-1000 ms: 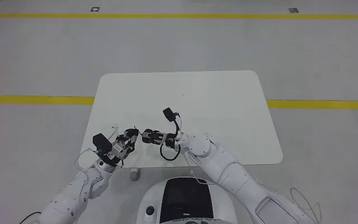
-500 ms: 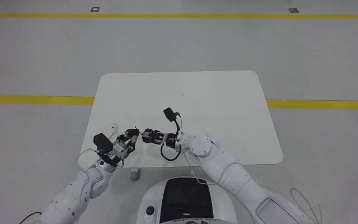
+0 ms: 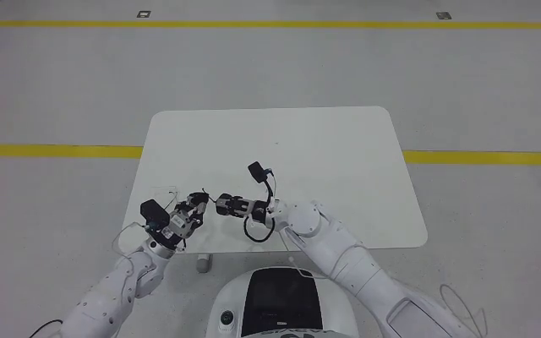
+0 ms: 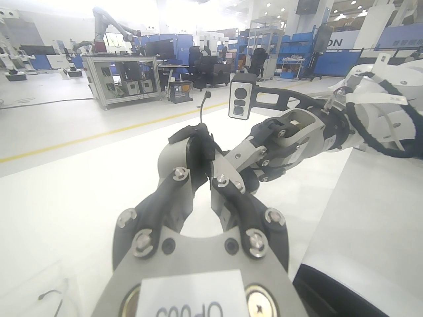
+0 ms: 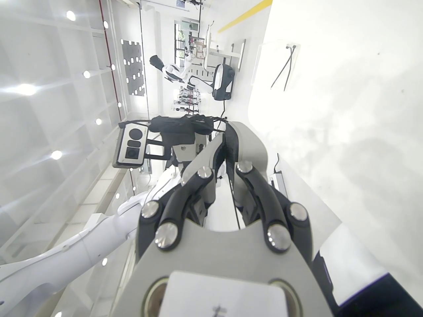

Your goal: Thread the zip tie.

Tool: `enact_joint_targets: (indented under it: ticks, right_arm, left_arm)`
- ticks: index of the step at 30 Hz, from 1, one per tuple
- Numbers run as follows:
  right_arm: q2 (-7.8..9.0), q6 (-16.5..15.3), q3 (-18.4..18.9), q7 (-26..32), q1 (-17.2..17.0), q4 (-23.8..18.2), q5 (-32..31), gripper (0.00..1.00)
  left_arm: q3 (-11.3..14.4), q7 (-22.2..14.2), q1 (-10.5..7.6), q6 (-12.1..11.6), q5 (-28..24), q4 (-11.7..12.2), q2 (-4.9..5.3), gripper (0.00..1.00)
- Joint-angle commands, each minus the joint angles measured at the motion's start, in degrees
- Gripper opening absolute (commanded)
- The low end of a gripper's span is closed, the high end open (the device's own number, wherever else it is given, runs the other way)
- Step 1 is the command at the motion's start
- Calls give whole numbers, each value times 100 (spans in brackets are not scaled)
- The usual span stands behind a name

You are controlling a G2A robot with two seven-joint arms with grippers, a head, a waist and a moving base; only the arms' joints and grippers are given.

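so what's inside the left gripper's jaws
A black zip tie: the left gripper has its jaws shut on it, and its thin end pokes out beyond them. The stretch pinched between the jaws is covered, so how much is gripped can't be seen.

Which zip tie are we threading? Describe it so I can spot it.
Over the white rounded table, by its near left corner, find the shut left gripper. The thin black plastic zip tie pokes up from its grip; the spare black ties lie flat.
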Motion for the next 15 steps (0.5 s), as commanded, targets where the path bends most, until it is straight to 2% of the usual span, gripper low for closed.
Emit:
enact_joint_targets:
  ticks: [1, 15]
  right_arm:
    - [5, 2, 11, 5, -9, -16, -7, 0]
    - [9, -35, 10, 50, -23, -40, -12, 0]
  left_arm:
    - [-22, -3, 7, 6, -1, 14, -9, 0]
    - [-16, -47, 49, -14, 103, -12, -75, 0]
